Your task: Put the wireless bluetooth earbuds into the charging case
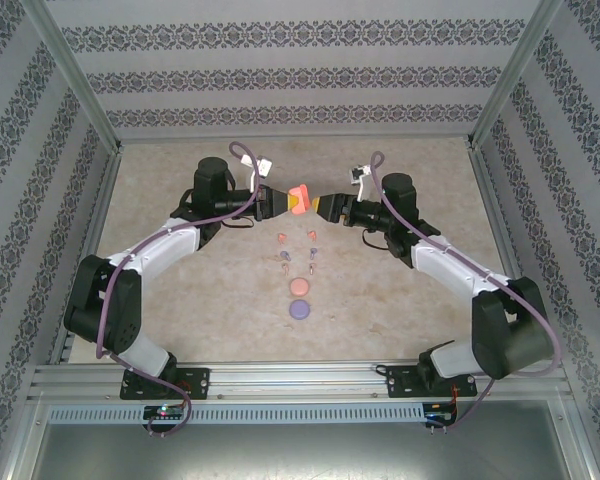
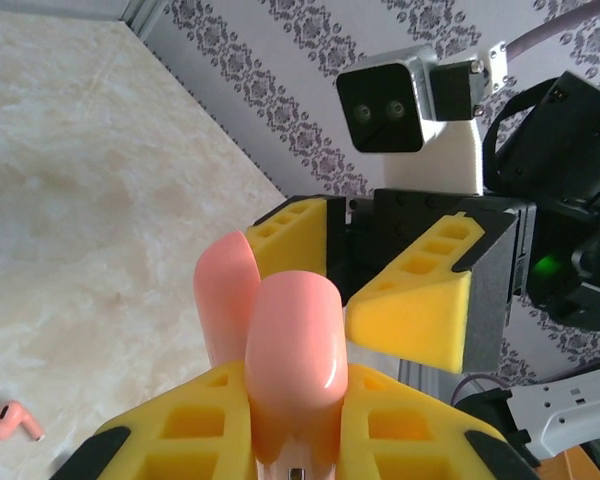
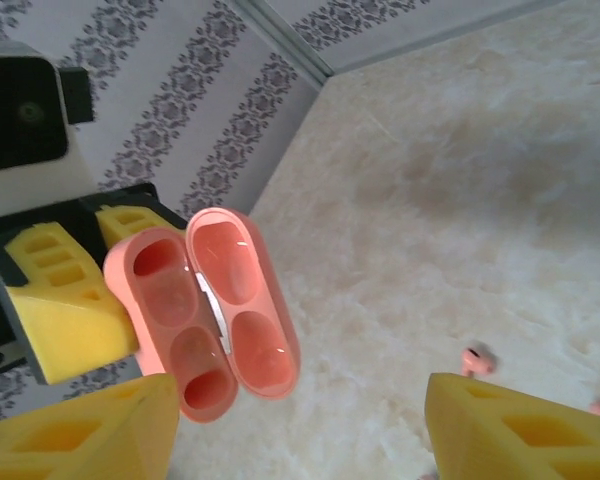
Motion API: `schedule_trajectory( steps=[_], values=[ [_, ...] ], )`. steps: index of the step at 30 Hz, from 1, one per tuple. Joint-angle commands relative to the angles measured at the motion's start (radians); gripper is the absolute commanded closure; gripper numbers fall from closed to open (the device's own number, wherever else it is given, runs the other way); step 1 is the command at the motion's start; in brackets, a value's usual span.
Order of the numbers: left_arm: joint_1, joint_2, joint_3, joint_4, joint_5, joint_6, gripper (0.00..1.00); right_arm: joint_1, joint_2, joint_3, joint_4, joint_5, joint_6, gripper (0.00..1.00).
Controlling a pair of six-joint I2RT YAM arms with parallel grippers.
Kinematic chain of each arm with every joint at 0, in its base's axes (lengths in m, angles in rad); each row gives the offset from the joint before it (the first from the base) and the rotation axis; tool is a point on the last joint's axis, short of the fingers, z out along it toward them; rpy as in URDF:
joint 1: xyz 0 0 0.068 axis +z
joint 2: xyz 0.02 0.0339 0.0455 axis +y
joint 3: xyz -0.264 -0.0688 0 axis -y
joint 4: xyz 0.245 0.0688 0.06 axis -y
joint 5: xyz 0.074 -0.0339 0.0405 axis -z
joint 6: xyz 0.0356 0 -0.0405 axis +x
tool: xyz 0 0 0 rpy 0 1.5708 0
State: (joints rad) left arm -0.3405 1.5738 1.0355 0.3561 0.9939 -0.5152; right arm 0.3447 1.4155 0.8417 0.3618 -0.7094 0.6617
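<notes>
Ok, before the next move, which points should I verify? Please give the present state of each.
1. Left gripper shut on the pink case: ok.
2. Case lid open, inside empty: ok.
3. Right gripper open: ok.
4. Right gripper carries an earbud to insert: not ok, it holds nothing.
5. A pink earbud lies free on the table: ok.
6. Which half of the case this earbud fits: cannot tell.
</notes>
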Motion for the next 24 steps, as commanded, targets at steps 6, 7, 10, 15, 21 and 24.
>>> schedule_trajectory(
  steps=[6, 7, 10, 15, 21, 24],
  values=[
    [0.003, -0.006, -0.058, 0.246, -0.015, -0.121, 1.0, 0.003, 0.059, -0.024, 0.264, -0.076, 0.186, 0.45],
    [0.002, -0.006, -0.061, 0.253, -0.019, -0.126, 1.0, 0.003, 0.063, -0.025, 0.269, -0.075, 0.191, 0.47],
    [0.002, -0.006, -0.068, 0.281, -0.029, -0.14, 1.0, 0.003, 0.07, -0.029, 0.285, -0.075, 0.202, 0.5],
    [0.002, -0.004, -0.077, 0.322, -0.054, -0.16, 1.0, 0.003, 0.088, -0.038, 0.313, -0.075, 0.22, 0.51],
    [0.003, 0.012, -0.082, 0.379, -0.062, -0.196, 1.0, 0.008, 0.109, -0.044, 0.36, -0.079, 0.251, 0.54],
    [0.002, 0.02, -0.085, 0.395, -0.067, -0.203, 1.0, 0.013, 0.118, -0.037, 0.371, -0.079, 0.26, 0.55]
  ],
)
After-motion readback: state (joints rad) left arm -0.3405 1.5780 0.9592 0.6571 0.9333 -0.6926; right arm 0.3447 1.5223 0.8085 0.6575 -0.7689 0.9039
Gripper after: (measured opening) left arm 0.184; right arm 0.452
